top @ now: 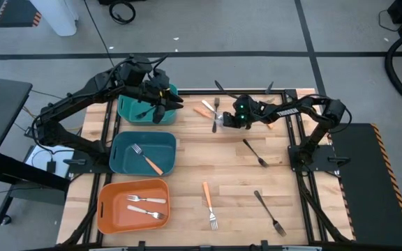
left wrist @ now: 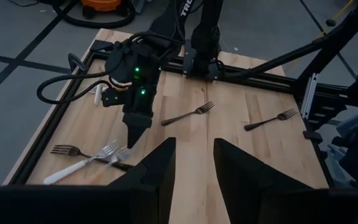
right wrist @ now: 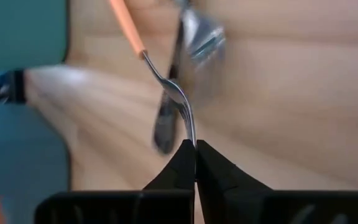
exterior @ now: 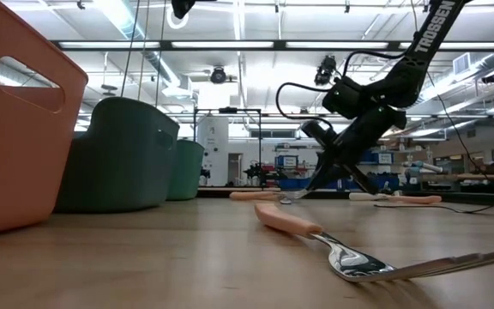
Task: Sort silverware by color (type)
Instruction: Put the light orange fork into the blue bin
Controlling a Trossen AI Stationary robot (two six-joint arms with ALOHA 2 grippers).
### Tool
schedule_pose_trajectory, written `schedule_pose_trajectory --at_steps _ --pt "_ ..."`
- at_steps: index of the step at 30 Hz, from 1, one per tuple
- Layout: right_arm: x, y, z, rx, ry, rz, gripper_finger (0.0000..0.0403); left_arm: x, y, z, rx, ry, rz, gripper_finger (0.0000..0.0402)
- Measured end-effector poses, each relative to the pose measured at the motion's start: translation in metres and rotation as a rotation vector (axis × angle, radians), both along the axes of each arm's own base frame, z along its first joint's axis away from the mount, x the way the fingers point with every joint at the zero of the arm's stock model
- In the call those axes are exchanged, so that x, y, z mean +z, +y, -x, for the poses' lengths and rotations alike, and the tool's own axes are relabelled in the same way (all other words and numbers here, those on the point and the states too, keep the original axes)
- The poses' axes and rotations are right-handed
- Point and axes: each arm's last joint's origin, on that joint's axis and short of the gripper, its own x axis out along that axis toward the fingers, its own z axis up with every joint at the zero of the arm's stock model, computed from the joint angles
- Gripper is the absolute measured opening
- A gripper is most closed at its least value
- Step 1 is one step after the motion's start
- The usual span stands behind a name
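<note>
My right gripper (right wrist: pixel 195 144) is shut on an orange-handled fork (right wrist: pixel 166 81) at the table's far middle (top: pixel 218 125). A cream-handled silver fork (left wrist: pixel 73 169) and a black fork (left wrist: pixel 67 149) lie beside it. My left gripper (left wrist: pixel 191 168) is open and empty above the far teal bin (top: pixel 135 115). The middle teal bin (top: pixel 121 157) holds one orange-handled fork (top: pixel 147 162). The orange bin (top: pixel 107 209) holds two cream-handled forks (top: pixel 145 206). Black forks (top: pixel 255 152) (top: pixel 269 213) and another orange-handled fork (top: pixel 209 206) lie flat on the table. My right gripper pinches the orange-handled fork by the tips of its tines (right wrist: pixel 190 127), right at the fingers' free ends. The fingers slant down from the table's right side and lie along the fork. The orange handle (exterior: pixel 256 196) lies low at the table.
The three bins stand in a row along the table's left side. A black metal frame (top: pixel 295 139) edges the table. Another orange handle (exterior: pixel 401 199) lies under my right arm. Bare wood shows in the table's middle (top: pixel 208 160).
</note>
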Motion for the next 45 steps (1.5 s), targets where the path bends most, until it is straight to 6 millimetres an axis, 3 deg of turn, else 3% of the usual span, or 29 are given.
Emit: schedule_pose_trajectory --at_steps 8,13,21,31,38,45 --pt "0.013 0.008 -0.003 0.123 -0.099 -0.046 0.0004 0.000 0.000 0.000 0.001 0.000 0.001 0.0118" --pt "0.033 0.012 -0.001 0.161 -0.172 -0.023 0.0003 0.000 0.001 0.000 0.044 0.007 0.007 0.0118" --pt "0.086 0.021 0.013 0.184 -0.330 0.114 0.0003 0.003 0.004 -0.001 0.098 -0.020 -0.023 0.0118" --pt "0.151 0.035 0.049 0.097 -0.511 0.376 0.0002 0.012 0.007 -0.005 0.241 -0.135 0.124 0.0118" --pt "0.180 0.046 0.071 0.031 -0.597 0.521 0.0002 0.010 0.015 -0.019 0.362 -0.199 0.252 0.0118" --pt "0.190 0.049 0.071 0.020 -0.677 0.570 0.0003 0.007 0.027 -0.047 0.350 -0.324 0.255 0.0118"
